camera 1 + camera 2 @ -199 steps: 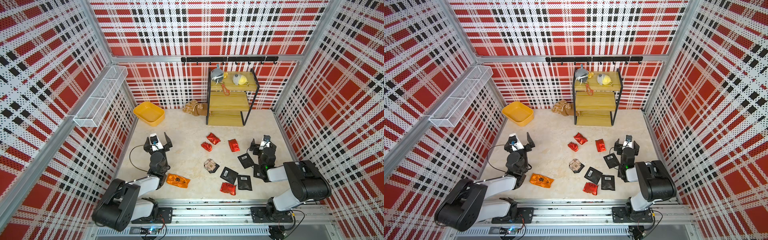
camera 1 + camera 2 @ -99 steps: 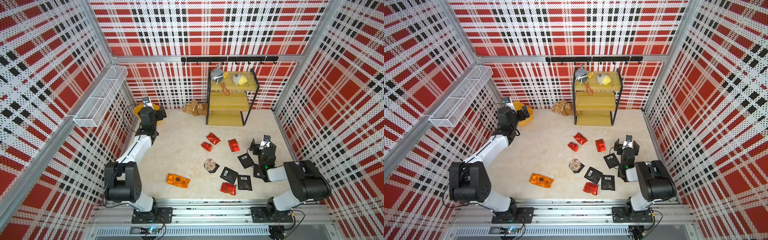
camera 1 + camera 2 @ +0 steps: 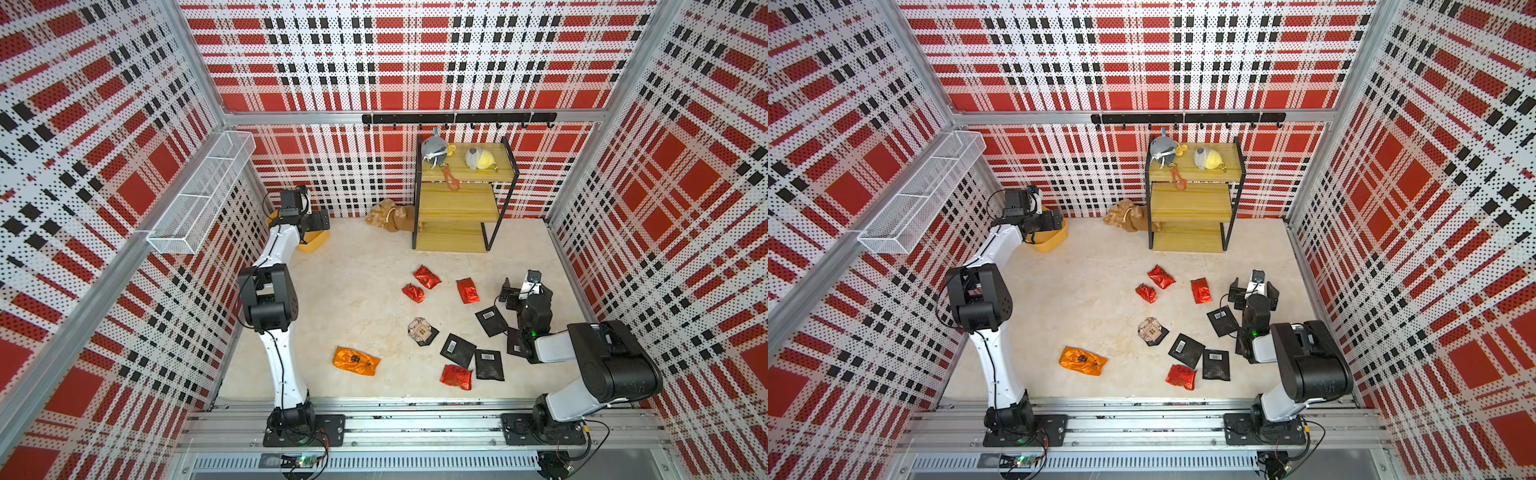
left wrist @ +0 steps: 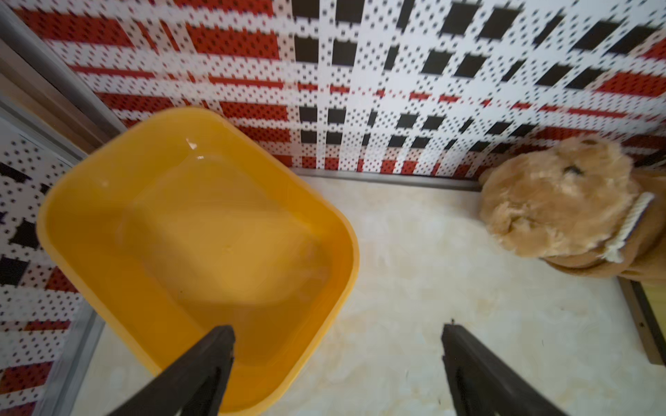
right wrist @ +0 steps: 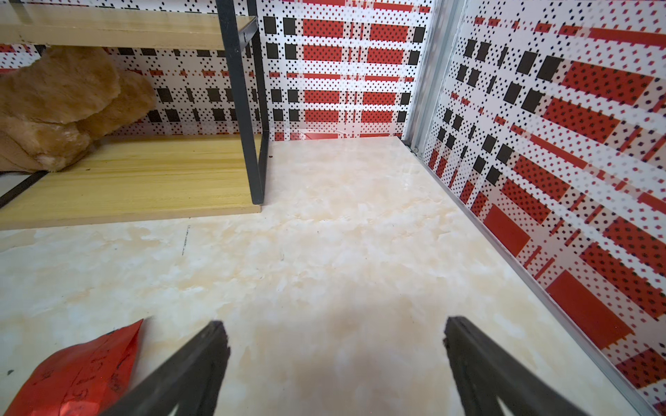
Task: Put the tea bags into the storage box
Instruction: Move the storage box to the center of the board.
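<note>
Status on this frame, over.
Left end effector open, empty, at storage box rim. Right end effector open, empty, low. Box empty; tea bags all on floor. Nothing in the way.

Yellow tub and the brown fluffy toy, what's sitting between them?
Nothing. Only bare, cream marbled tabletop runs between the yellow tub and the brown plush toy. The left wrist view shows it plainly, and both top views agree.

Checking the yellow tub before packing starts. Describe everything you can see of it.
The storage box is a shallow, glossy yellow plastic tub, rectangular with rounded corners. It sits upright and empty on the pale tabletop in a far corner, set askew. The open left gripper hovers above its near edge; no contact shows.
</note>
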`<action>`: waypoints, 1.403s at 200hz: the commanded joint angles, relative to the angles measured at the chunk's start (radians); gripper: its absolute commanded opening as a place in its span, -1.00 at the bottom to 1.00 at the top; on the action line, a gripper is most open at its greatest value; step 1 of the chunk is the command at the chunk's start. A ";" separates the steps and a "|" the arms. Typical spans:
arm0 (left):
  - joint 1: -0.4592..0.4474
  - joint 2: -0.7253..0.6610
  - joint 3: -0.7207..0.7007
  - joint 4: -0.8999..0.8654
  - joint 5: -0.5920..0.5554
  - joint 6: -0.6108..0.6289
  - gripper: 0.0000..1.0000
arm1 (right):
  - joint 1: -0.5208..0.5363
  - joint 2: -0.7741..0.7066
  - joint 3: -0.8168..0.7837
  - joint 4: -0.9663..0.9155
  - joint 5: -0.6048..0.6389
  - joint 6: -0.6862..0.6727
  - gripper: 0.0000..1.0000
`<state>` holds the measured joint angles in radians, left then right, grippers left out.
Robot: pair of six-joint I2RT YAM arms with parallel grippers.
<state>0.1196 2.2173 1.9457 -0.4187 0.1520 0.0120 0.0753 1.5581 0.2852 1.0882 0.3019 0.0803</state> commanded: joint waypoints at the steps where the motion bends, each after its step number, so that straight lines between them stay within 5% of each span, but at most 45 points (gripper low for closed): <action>1: 0.002 0.038 0.037 -0.080 0.030 0.031 0.90 | -0.009 -0.016 0.015 -0.008 -0.006 0.010 0.99; 75: -0.001 0.123 0.066 -0.085 0.060 0.060 0.84 | -0.010 -0.016 0.016 -0.008 -0.006 0.010 0.99; 174: -0.041 0.188 0.091 -0.120 -0.042 0.086 0.80 | -0.011 -0.020 0.017 -0.006 -0.040 -0.004 0.99; 186: -0.050 0.188 0.088 -0.131 -0.045 0.090 0.79 | -0.010 -0.045 0.050 -0.092 -0.151 -0.046 0.99; 280: -0.150 0.136 -0.006 -0.209 0.030 0.053 0.68 | 0.018 -0.148 0.489 -0.915 -0.216 0.123 0.99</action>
<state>0.0231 2.3760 1.9923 -0.5850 0.1535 0.0704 0.0757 1.4174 0.7387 0.4232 0.1280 0.1234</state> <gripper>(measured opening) 0.847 0.997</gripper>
